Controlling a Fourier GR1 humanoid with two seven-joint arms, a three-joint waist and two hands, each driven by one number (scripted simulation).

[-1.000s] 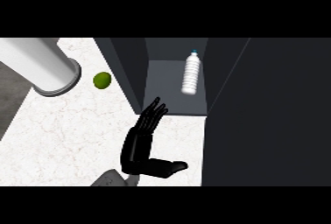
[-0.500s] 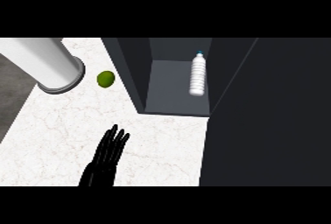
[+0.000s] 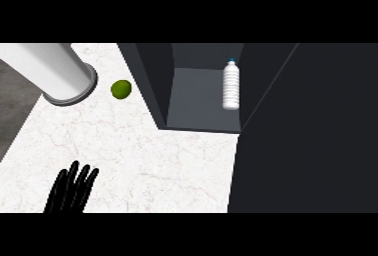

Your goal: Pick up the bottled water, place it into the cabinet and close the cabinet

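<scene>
Inside the open cabinet [image 3: 193, 107], at the right side of its compartment, you see the bottled water [image 3: 232, 87]. It is a slim, clear-white plastic cylinder with a ribbed body and a small blue cap [image 3: 231, 61]. Its long axis runs up and down the view, and the cap points toward the top edge, away from you. You cannot tell whether it stands or lies. The bottle's right flank sits just beside the compartment's right-hand edge.

The cabinet is a flat-sided box of matte dark grey with a paler grey inner surface. Its left wall slants toward the view's upper left. To the right, a broad, smooth, near-black panel [image 3: 310, 135], apparently the door, fills the view down to the lower edge.

The cabinet stands on a white marbled tabletop [image 3: 155, 155] with faint veins. Left of the cabinet, apart from it, lies a small, round green fruit [image 3: 121, 89]. Near the fruit a smooth white cylinder [image 3: 48, 67] with a grey rim slants in from the upper left.

Your left hand [image 3: 70, 192] shows at the lower left, well apart from the bottle. Its black fingers [image 3: 74, 172] are straight, close together and hold nothing. Your right hand shows nowhere.
</scene>
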